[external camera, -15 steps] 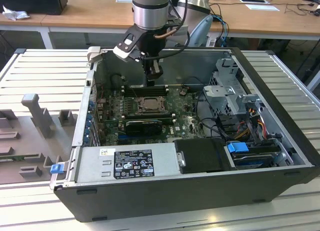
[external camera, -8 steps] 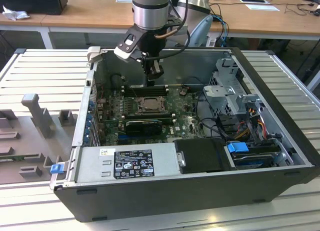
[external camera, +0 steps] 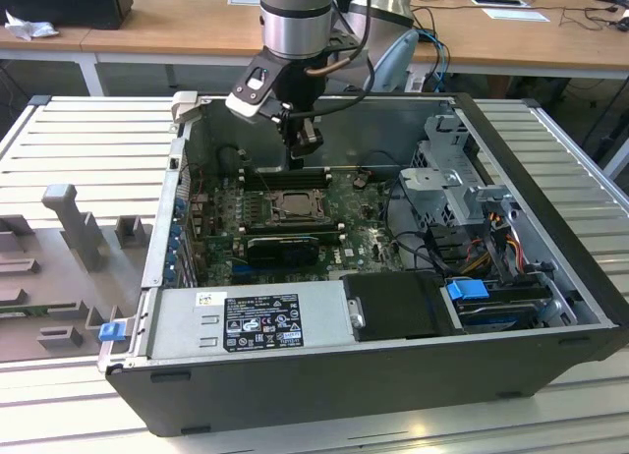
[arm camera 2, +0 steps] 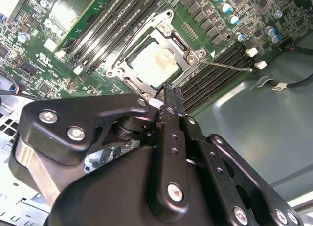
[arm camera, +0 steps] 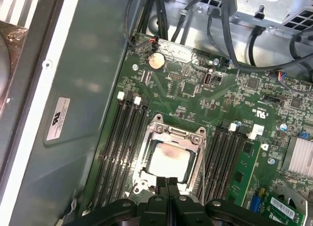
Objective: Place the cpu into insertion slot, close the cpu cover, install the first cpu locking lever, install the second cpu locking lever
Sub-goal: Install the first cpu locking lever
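Note:
The cpu (arm camera: 168,160) lies flat in the socket on the green motherboard, its pale metal top showing a smudge. The cpu cover (arm camera: 172,134), a silver frame with a square window, lies down around it. Together they hide the insertion slot. My gripper (arm camera: 167,183) hangs just above the socket's edge, shut, with its black fingertips (arm camera 2: 168,91) pressed together and nothing between them. A thin metal locking lever (arm camera 2: 227,65) sticks out from one socket corner across the memory slots. In the exterior view the gripper (external camera: 298,159) stands over the cpu (external camera: 292,206) near the case's back wall.
Long black memory slots (arm camera: 120,147) flank the socket on both sides. A black card (external camera: 285,246) lies in front of it, with the grey power supply (external camera: 251,316) along the case's front. A drive cage (external camera: 462,179) and cables fill the exterior view's right. The grey case wall (arm camera: 78,113) rises close by.

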### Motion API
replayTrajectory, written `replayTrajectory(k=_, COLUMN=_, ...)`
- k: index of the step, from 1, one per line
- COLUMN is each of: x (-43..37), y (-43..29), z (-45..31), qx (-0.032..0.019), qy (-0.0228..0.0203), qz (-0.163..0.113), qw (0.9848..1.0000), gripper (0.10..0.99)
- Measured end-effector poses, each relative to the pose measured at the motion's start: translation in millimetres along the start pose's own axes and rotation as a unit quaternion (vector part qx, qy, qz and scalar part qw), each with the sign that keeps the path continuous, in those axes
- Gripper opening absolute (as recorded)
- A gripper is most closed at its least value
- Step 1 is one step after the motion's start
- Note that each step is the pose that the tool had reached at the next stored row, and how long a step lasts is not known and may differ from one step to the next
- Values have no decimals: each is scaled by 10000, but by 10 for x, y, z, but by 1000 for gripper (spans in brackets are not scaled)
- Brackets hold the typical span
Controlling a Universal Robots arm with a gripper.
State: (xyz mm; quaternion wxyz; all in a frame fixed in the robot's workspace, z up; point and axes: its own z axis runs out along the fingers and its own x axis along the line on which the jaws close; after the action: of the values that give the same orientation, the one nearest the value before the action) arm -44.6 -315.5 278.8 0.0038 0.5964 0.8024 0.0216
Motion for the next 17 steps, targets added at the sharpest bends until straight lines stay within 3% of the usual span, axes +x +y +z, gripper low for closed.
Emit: replayTrajectory(k=17, x=0, y=0, z=0, qx=10, qy=19, qz=-497, qw=9988, gripper=106)
